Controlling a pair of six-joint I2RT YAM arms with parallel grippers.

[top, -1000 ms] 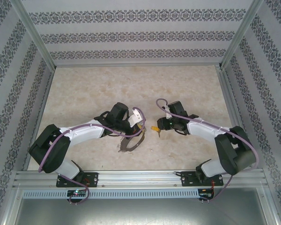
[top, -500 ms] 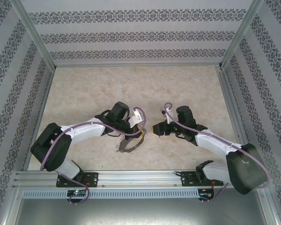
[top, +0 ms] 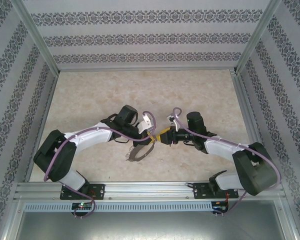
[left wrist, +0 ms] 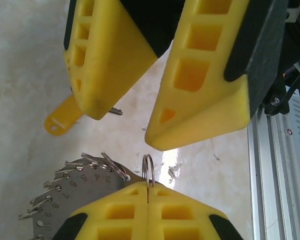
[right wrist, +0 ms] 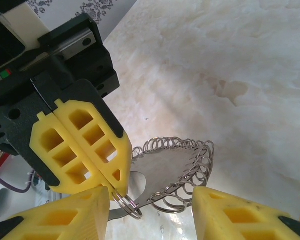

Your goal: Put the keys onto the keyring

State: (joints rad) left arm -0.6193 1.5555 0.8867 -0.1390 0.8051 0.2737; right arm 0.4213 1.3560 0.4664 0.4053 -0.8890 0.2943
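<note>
Leftward the right fingers (left wrist: 205, 85) have been brought since the earlier frame, close to the left fingers (left wrist: 140, 215). The left are clenched on a wire loop (left wrist: 148, 170) of the keyring (left wrist: 85, 185), lower left; the right are parted. The key (left wrist: 60, 120) is seen at left, beside one right finger — whether held cannot be told. It is judged light, stiff, slippery — best taken by its plastic head.
</note>
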